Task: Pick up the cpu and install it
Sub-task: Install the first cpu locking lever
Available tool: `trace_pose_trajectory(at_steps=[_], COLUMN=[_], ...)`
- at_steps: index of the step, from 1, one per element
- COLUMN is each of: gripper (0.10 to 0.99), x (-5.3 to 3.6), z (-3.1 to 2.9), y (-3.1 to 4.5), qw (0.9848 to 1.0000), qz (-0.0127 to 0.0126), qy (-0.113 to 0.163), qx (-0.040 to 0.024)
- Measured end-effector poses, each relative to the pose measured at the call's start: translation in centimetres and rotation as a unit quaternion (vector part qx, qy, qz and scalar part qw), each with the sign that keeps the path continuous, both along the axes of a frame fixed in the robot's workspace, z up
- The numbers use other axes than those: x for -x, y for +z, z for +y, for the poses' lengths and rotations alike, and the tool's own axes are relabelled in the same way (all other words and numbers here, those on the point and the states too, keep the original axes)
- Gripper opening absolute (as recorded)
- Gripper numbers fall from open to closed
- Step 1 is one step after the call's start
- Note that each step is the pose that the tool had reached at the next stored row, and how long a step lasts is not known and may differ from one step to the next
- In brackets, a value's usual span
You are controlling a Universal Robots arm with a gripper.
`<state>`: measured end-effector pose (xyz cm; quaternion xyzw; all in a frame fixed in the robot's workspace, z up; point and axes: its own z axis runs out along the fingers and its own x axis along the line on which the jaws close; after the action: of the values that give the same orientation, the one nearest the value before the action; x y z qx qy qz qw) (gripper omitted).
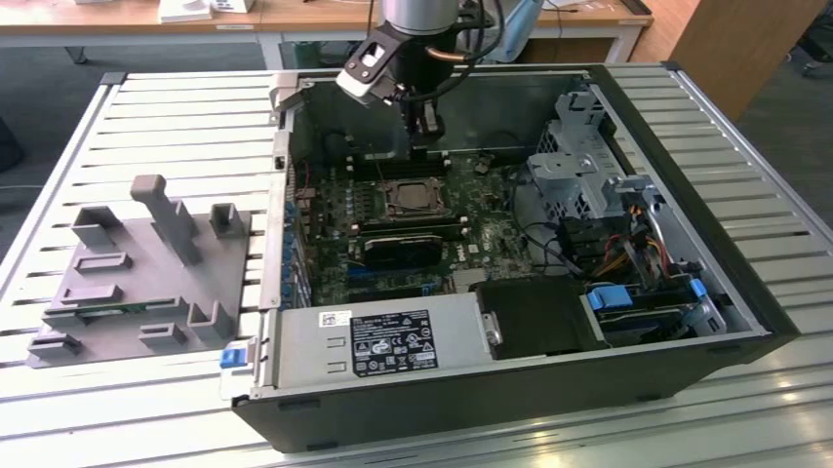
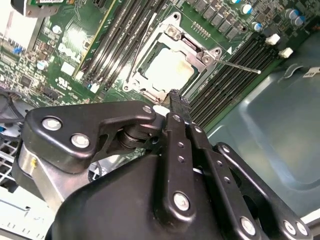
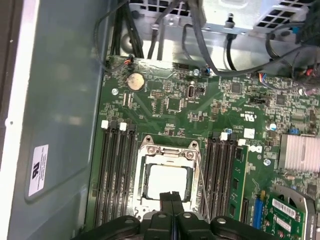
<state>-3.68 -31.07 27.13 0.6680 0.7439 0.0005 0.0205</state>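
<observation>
The end effector [image 3: 171,200] has its two black fingers pressed together with nothing between them; in the first wrist view the fingertips [image 3: 166,196] sit at the bottom centre of the frame, meeting flat along a thin seam. In the exterior view it hangs inside the open computer case [image 1: 729,292], in the upper middle of the frame, above the far edge of the socket [image 1: 414,198].

The cpu [image 3: 167,181] lies in that socket already, its pale metal top showing inside the metal frame [image 3: 169,145], just above the fingertips in the first wrist view and just above centre in the second wrist view. Whether it is fully seated I cannot tell. The retention lever [image 2: 239,66] looks unlatched, a thin rod standing out toward the right of the second wrist view.

Memory slots [image 3: 116,170] flank the socket on both sides, and cables [image 1: 553,244] crowd the right of the case. A grey fixture [image 1: 143,283] stands on the slatted desk [image 1: 156,117] at the left of the exterior view.

The risks, as I judge them: a closed tip coming down off-centre could press the chip crooked and bend the contacts beneath, and any sideways drift could catch the loose lever or knock a memory slot clip.
</observation>
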Motion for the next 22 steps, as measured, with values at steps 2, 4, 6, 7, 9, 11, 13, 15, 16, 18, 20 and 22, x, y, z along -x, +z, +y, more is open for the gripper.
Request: trace_pose_trajectory(at_steps=[2, 4, 6, 7, 9, 11, 13, 15, 16, 18, 20, 22], gripper=[0.106, 0.106, 0.106, 0.106, 0.106, 0.106, 0.106, 0.106, 0.106, 0.106, 0.106, 0.106], x=[0.0, 0.0, 0.0, 0.0, 0.0, 0.0, 0.0, 0.0, 0.0, 0.0, 0.0, 0.0], z=[0.0, 0.0, 0.0, 0.0, 0.0, 0.0, 0.0, 0.0, 0.0, 0.0, 0.0, 0.0], y=[0.0, 0.0, 0.0, 0.0, 0.0, 0.0, 0.0, 0.0, 0.0, 0.0, 0.0, 0.0], qw=[1.0, 0.9999, 0.9999, 0.9999, 0.9998, 0.9997, 0.9996, 0.9995, 0.9994, 0.999, 0.9986, 0.9981], qz=[0.0, 0.0, 0.0, 0.0, 0.0, 0.0, 0.0, 0.0, 0.0, 0.0, 0.0, 0.0], qy=[0.007, 0.012, 0.015, 0.017, 0.021, 0.025, 0.028, 0.033, 0.036, 0.044, 0.053, 0.062], qx=[0.0, 0.0, 0.0, 0.0, 0.0, 0.0, 0.0, 0.0, 0.0, 0.0, 0.0, 0.0])
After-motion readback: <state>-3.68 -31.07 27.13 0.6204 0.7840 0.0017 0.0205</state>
